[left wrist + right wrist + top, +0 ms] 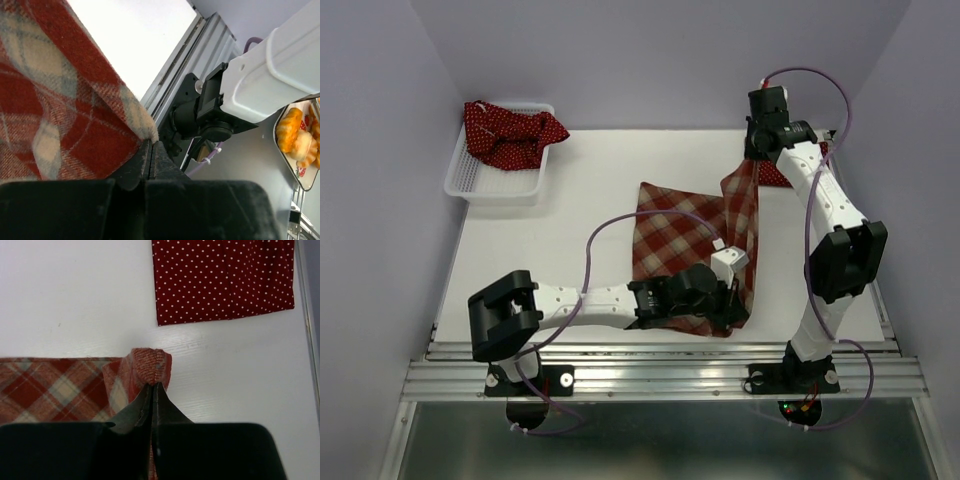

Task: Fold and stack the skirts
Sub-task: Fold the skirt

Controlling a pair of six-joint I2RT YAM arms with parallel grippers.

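My left gripper (151, 146) is clenched on a near corner of the plaid skirt (685, 235), close to the front edge of the table (570, 210). My right gripper (153, 386) pinches a bunched far corner. The cloth stretches between the two over mid-table. The folded polka-dot skirt (222, 280) lies flat just beyond my right jaws (not touching the plaid). The crumpled polka-dot skirt (510, 132) sits in the white mesh basket (470, 185) at far left.

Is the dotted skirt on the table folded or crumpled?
Folded: the dotted skirt lies flat, a neat rectangle with straight edges.
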